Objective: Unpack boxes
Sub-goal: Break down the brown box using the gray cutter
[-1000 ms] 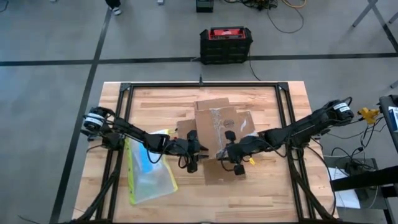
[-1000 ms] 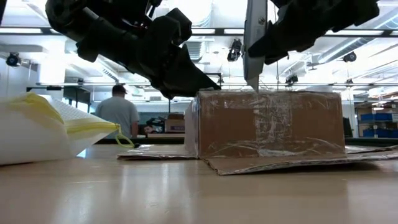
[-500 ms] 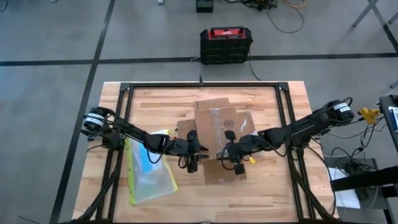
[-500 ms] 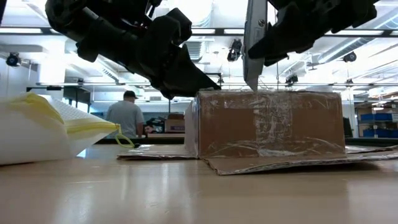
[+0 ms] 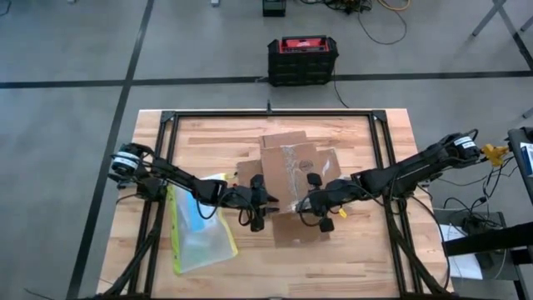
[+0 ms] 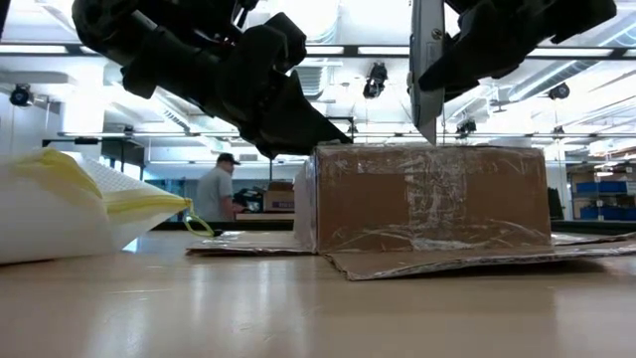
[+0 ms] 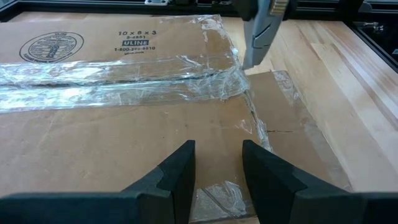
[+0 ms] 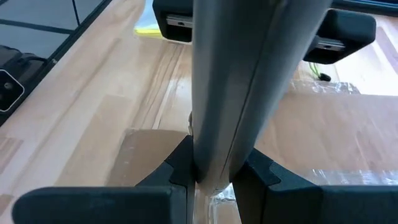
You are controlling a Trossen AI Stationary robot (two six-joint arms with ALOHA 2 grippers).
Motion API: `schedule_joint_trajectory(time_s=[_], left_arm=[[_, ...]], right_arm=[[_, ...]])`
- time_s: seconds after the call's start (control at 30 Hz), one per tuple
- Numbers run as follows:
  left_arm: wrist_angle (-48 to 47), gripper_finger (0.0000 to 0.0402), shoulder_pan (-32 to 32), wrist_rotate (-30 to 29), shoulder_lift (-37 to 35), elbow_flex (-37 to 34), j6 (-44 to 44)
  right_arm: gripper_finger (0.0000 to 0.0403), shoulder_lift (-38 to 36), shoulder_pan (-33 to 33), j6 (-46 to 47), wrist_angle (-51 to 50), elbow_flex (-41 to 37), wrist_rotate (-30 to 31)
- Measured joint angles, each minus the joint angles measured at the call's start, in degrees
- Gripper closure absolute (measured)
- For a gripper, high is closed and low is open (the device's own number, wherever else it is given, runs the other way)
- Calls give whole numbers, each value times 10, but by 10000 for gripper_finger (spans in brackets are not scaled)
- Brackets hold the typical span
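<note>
Two grippers work the carton (image 5: 291, 167). Right gripper (image 8: 213, 177): jaws clamped on a grey blade (image 6: 427, 70), tip just above the taped top in the low view only. Left gripper (image 7: 217, 165): jaws apart over the carton's near edge. The blade's handle is hidden.

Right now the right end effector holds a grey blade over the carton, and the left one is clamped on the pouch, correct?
Not quite. The left end effector is open over the carton, per the left wrist view. The right end effector does hold the blade.
</note>
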Motion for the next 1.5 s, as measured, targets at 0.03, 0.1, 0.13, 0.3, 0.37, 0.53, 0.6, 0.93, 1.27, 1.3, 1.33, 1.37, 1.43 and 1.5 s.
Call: schedule_joint_trajectory(time_s=[0.03, 0.1, 0.13, 0.3, 0.37, 0.53, 0.6, 0.93, 1.27, 1.3, 1.33, 1.37, 1.43, 1.5], left_arm=[[0, 283, 0, 0, 0, 0, 0], [1, 283, 0, 0, 0, 0, 0], [2, 283, 0, 0, 0, 0, 0], [2, 283, 0, 1, 0, 0, 0], [2, 283, 0, 1, 0, 0, 0], [2, 283, 0, 1, 0, 0, 0], [2, 283, 0, 1, 0, 0, 1], [3, 283, 0, 1, 0, 0, 0], [3, 283, 0, 1, 0, 0, 0], [3, 283, 0, 1, 0, 0, 0], [3, 283, 0, 1, 0, 0, 0], [3, 283, 0, 1, 0, 0, 0], [2, 283, 0, 1, 0, 0, 0], [2, 283, 0, 1, 0, 0, 0]], right_arm=[[348, 2, 0, -1, 8, 0, 0], [348, 10, 0, -8, 41, 0, 0], [348, 17, -2, -12, 55, 0, -1], [348, 56, -17, -22, 101, 0, -26], [348, 61, -19, -22, 104, 0, -25], [348, 55, -20, -29, 100, 0, -25], [348, 49, -21, -35, 106, 0, -19], [348, 52, -21, -26, 98, 0, -20], [348, 50, -19, -25, 111, -1, -22], [348, 50, -19, -24, 111, -2, -22], [348, 50, -19, -23, 110, -3, -22], [348, 50, -19, -21, 109, -3, -22], [348, 50, -17, -20, 110, -3, -21], [348, 50, -16, -15, 108, -3, -21]])
